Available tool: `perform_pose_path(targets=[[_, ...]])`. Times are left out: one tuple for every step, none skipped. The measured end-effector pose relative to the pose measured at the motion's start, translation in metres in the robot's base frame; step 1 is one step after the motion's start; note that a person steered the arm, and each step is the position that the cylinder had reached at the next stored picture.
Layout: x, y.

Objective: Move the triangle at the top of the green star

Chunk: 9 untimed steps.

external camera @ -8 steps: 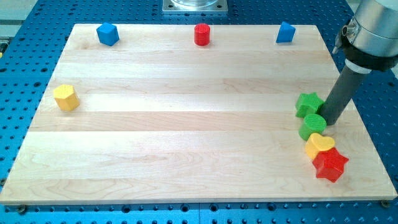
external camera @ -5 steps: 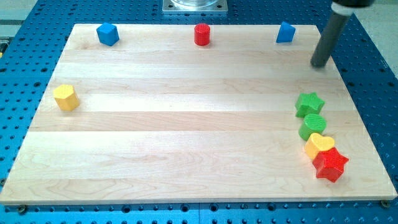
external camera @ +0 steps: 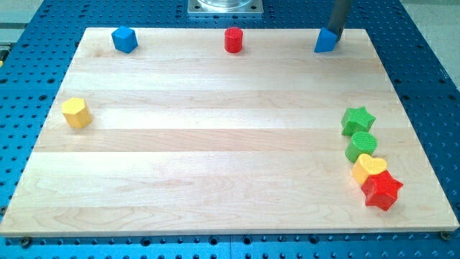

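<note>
My tip [external camera: 336, 32] sits at the upper right of the frame, right against the top-right side of the blue triangle [external camera: 325, 41]; the rod has no jaws and holds nothing, it only leans on the block's edge as far as I can tell. So the triangle lies just down and to the left of my tip. The green star [external camera: 357, 119] is well below, at the right side of the board, slightly right of the triangle. I judge the coming push has to run downward and a little rightward, stopping short so the triangle rests just above the star. From where I stand now, a straight push would drift it leftward, so I'd want to be more squarely above it. The triangle looks like a small blue wedge, near the board's top edge [external camera: 287, 30], well apart from the star.
</note>
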State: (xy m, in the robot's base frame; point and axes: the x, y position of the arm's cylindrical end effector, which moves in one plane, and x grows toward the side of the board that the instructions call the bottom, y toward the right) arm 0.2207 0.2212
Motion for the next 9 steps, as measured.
perform_pose_path(targets=[[0.034,0.004],[0.033,0.005],[0.007,-0.002],[-0.001,-0.017],[0.055,-0.015],[0.083,-0.015],[0.038,-0.023],[0.007,-0.035],[0.031,-0.084]])
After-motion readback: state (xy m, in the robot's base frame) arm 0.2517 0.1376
